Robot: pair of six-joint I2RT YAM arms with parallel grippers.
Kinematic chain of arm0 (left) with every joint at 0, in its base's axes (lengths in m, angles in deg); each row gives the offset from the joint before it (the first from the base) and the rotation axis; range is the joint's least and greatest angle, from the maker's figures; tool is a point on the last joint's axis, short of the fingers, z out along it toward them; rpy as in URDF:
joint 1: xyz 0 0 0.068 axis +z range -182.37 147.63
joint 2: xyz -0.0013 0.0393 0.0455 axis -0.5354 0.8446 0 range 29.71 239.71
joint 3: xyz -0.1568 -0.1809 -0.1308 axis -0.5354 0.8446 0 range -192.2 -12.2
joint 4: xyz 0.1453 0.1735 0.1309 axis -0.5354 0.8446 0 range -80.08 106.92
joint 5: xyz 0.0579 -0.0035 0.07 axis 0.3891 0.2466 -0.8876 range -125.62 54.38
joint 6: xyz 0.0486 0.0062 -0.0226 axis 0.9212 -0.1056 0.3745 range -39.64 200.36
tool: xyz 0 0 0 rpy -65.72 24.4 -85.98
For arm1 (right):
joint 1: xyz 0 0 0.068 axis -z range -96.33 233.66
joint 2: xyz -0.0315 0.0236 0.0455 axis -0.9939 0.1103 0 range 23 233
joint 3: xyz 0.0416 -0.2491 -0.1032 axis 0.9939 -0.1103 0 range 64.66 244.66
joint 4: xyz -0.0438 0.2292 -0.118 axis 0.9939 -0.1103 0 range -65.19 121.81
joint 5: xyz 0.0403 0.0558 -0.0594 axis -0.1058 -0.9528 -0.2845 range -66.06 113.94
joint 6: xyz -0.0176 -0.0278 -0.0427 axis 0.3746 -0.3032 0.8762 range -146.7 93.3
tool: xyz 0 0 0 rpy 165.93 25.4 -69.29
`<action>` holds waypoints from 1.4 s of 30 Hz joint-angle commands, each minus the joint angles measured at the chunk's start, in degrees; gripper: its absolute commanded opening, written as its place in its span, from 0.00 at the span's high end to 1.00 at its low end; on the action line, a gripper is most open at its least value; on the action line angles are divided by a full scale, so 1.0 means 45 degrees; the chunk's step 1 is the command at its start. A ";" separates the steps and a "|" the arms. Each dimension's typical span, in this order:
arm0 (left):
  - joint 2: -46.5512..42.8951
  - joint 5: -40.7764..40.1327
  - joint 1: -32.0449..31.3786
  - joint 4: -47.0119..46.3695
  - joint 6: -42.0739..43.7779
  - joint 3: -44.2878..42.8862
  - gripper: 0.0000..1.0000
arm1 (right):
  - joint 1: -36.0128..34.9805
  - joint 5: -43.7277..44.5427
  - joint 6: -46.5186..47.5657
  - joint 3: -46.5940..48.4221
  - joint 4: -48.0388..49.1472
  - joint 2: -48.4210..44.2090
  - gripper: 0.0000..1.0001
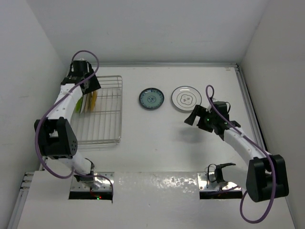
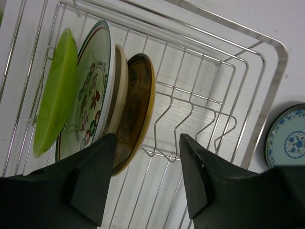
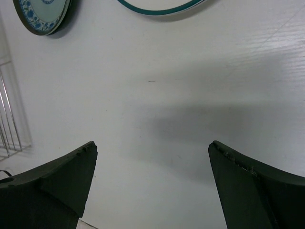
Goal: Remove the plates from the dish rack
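Empty left gripper (image 2: pixel 147 139) gapes over dish rack (image 1: pixel 119 110), counter's (image 1: pixel 190 152) far-left corner; right gripper (image 3: pixel 152 145) likewise spread, idle. Upright plates (image 2: pixel 90 95) packed tight: a finger could clip the neighbour of yellow-brown plate (image 2: pixel 138 105), toppling it.

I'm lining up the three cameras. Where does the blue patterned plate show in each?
Top external: blue patterned plate near centre, right of the dish rack.
Left wrist: at the right edge, partly cut off.
Right wrist: top-left corner, cut off.
Shared landmark: the dish rack's wires.
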 commanded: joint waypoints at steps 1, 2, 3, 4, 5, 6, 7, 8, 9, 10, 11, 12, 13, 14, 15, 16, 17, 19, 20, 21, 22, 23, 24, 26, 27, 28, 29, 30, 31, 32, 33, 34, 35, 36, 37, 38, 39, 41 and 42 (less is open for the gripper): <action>0.0581 -0.0367 0.0070 -0.0022 0.0306 -0.0460 0.48 | -0.0090 -0.0369 0.0075 -0.0136 0.0656 -0.0529 0.03; 0.0583 -0.0387 0.0070 -0.0022 0.0306 -0.0499 0.50 | -0.0109 -0.0409 0.0075 -0.0137 0.0656 -0.0530 0.03; 0.0718 -0.0349 0.0070 -0.0060 0.0306 -0.0500 0.50 | -0.0110 -0.0448 0.0075 -0.0156 0.0636 -0.0607 0.03; 0.0778 -0.0194 0.0070 -0.0080 0.0306 -0.0461 0.52 | -0.0110 -0.0506 0.0075 -0.0176 0.0636 -0.0666 0.03; 0.0856 -0.0115 0.0070 -0.0099 0.0326 -0.0441 0.54 | -0.0129 -0.0507 0.0056 -0.0195 0.0617 -0.0724 0.03; 0.0972 0.0079 0.0070 -0.0119 0.0326 -0.0441 0.56 | -0.0110 -0.0507 0.0017 -0.0196 0.0655 -0.0822 0.03; 0.1032 0.0100 0.0070 -0.0119 0.0326 -0.0403 0.61 | -0.0129 -0.0507 -0.0003 -0.0215 0.0636 -0.0881 0.03; 0.1090 0.0139 0.0070 -0.0158 0.0365 -0.0383 0.62 | -0.0129 -0.0507 -0.0042 -0.0215 0.0655 -0.0939 0.03; 0.1207 0.0217 0.0070 -0.0178 0.0384 -0.0383 0.62 | -0.0129 -0.0507 -0.0062 -0.0235 0.0675 -0.1037 0.03; 0.1247 0.0218 0.0070 -0.0158 0.0404 -0.0383 0.67 | -0.0148 -0.0487 -0.0081 -0.0235 0.0675 -0.1076 0.03; 0.1344 0.0198 0.0070 -0.0158 0.0404 -0.0383 0.70 | -0.0168 -0.0487 -0.0101 -0.0254 0.0675 -0.1096 0.03; 0.1383 0.0198 0.0070 -0.0139 0.0423 -0.0421 0.74 | -0.0149 -0.0487 -0.0101 -0.0254 0.0675 -0.1115 0.03; 0.1422 0.0218 0.0070 -0.0139 0.0443 -0.0422 0.77 | -0.0168 -0.0487 -0.0101 -0.0274 0.0656 -0.1154 0.03; 0.1461 0.0198 0.0089 -0.0100 0.0443 -0.0422 0.81 | -0.0168 -0.0487 -0.0120 -0.0274 0.0675 -0.1155 0.03; 0.1442 0.0179 0.0070 -0.0061 0.0482 -0.0460 0.87 | -0.0168 -0.0487 -0.0140 -0.0293 0.0656 -0.1193 0.03; 0.1365 0.0140 0.0070 -0.0041 0.0540 -0.0480 0.89 | -0.0168 -0.0487 -0.0140 -0.0313 0.0656 -0.1213 0.03; 0.1306 0.0004 0.0070 -0.0022 0.0599 -0.0519 0.91 | -0.0187 -0.0487 -0.0179 -0.0332 0.0656 -0.1233 0.03; 0.1189 -0.0133 0.0070 0.0095 0.0890 -0.0656 0.93 | -0.0188 -0.0468 -0.0218 -0.0391 0.0636 -0.1350 0.03; 0.1188 -0.0327 0.0070 0.0173 0.1047 -0.0733 0.93 | -0.0188 -0.0429 -0.0237 -0.0410 0.0636 -0.1389 0.03; 0.1266 -0.0368 0.0070 0.0328 0.1145 -0.1024 0.95 | -0.0207 -0.0351 -0.0238 -0.0468 0.0578 -0.1447 0.03; 0.1499 -0.0291 0.0070 0.0659 0.1398 -0.1221 0.95 | -0.0207 -0.0254 -0.0238 -0.0488 0.0462 -0.1544 0.03; 0.1598 -0.0077 0.0070 0.0817 0.1516 -0.1397 0.96 | -0.0188 -0.0098 -0.0257 -0.0527 0.0422 -0.1584 0.03; 0.1715 0.0041 0.0089 0.0992 0.1595 -0.1727 1.00 | -0.0207 -0.0058 -0.0276 -0.0624 0.0421 -0.1642 0.03; 0.1930 0.0430 0.0050 0.1423 0.1887 -0.2254 1.00 | -0.0188 -0.0038 -0.0316 -0.0684 0.0363 -0.1721 0.03; 0.1950 0.0549 0.0050 0.1540 0.1985 -0.2412 1.00 | -0.0207 -0.0038 -0.0316 -0.0645 0.0285 -0.1760 0.03; 0.1873 0.0685 0.0050 0.1715 0.2005 -0.2569 1.00 | -0.0188 -0.0038 -0.0277 -0.0568 0.0072 -0.1741 0.03; 0.1833 0.0764 0.0031 0.1891 0.2025 -0.3015 1.00 | -0.0207 -0.0038 -0.0180 -0.0489 -0.0046 -0.1779 0.03; 0.1794 0.0726 -0.0144 0.2183 0.2180 -0.3271 1.00 | -0.0188 0.0001 -0.0121 -0.0276 -0.0221 -0.1799 0.03; 0.1755 0.0687 -0.0261 0.2360 0.2259 -0.3525 1.00 | -0.0207 0.0020 -0.0043 -0.0177 -0.0475 -0.1819 0.03; 0.1774 0.0532 -0.0436 0.2593 0.2356 -0.4281 1.00 | -0.0188 0.0021 -0.0004 -0.0099 -0.0574 -0.1838 0.03; 0.1910 0.0453 -0.0980 0.3214 0.2628 -0.4772 1.00 | -0.0207 0.0021 0.0016 0.0095 -0.0768 -0.1896 0.03; 0.1988 0.0046 -0.1294 0.3549 0.2766 -0.5241 1.00 | -0.0188 0.0021 0.0113 0.0194 -0.0886 -0.1936 0.03; 0.2028 -0.0229 -0.2052 0.3843 0.2883 -0.6232 1.00 | -0.0207 0.0040 0.0133 0.0408 -0.1023 -0.2013 0.03; 0.2009 -0.0541 -0.2485 0.4329 0.3059 -0.6667 1.00 | -0.0188 0.0137 0.0192 0.0545 -0.1372 -0.2072 0.02; 0.1931 -0.1027 -0.3185 0.4469 0.3099 -0.7290 1.00 | -0.0207 0.0157 0.0211 0.0682 -0.1511 -0.2150 0.01; 0.1815 -0.1206 -0.3482 0.4567 0.3196 -0.7471 1.00 | -0.0207 0.0099 0.0154 0.0857 -0.1532 -0.2305 0.01; 0.1485 -0.1421 -0.3814 0.4549 0.3294 -0.7569 1.00 | -0.0188 -0.0230 -0.0002 0.0956 -0.1532 -0.2365 0.01; 0.1015 -0.2182 -0.4829 0.3736 0.3876 -0.7163 1.00 | -0.0168 -0.0699 -0.0256 0.1482 -0.1454 -0.2463 0.01; 0.0336 -0.3016 -0.5219 0.3168 0.4093 -0.6155 1.00 | -0.0149 -0.1205 -0.0508 0.1716 -0.1357 -0.2425 0.01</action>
